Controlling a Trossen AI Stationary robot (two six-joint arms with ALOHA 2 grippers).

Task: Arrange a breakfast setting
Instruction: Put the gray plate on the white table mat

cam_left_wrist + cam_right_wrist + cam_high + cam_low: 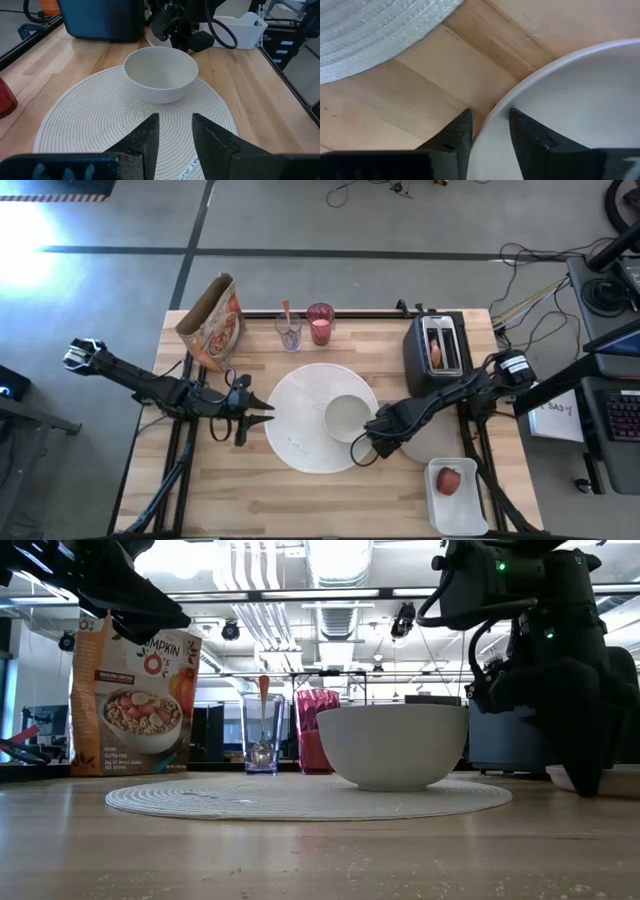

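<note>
A round white woven mat (300, 430) lies mid-table with a small white bowl (348, 418) standing on it. A second white bowl (425, 450) sits on the wood just right of the mat, partly under my right arm. My right gripper (366, 452) points down at this bowl's rim and is closing on it. My left gripper (268, 412) hovers at the mat's left edge, fingers narrowly open and empty, pointing at the first bowl (160, 75). A red apple (449, 479) lies in the white tray (462, 515). My right gripper straddles the second bowl's rim (495, 112) on the side nearest the mat, one finger inside the bowl (530, 135) and one outside (457, 132). The fingers come from above, pointing down. In the low view the bowl's base (562, 780) appears to be on the table.
Along the far edge stand a cereal bag (213, 323), a clear glass holding an orange-handled spoon (289, 330), a pink tumbler (320, 325) and a black toaster (437, 345) with a bagel in its slot. Bare wood lies along the near edge.
</note>
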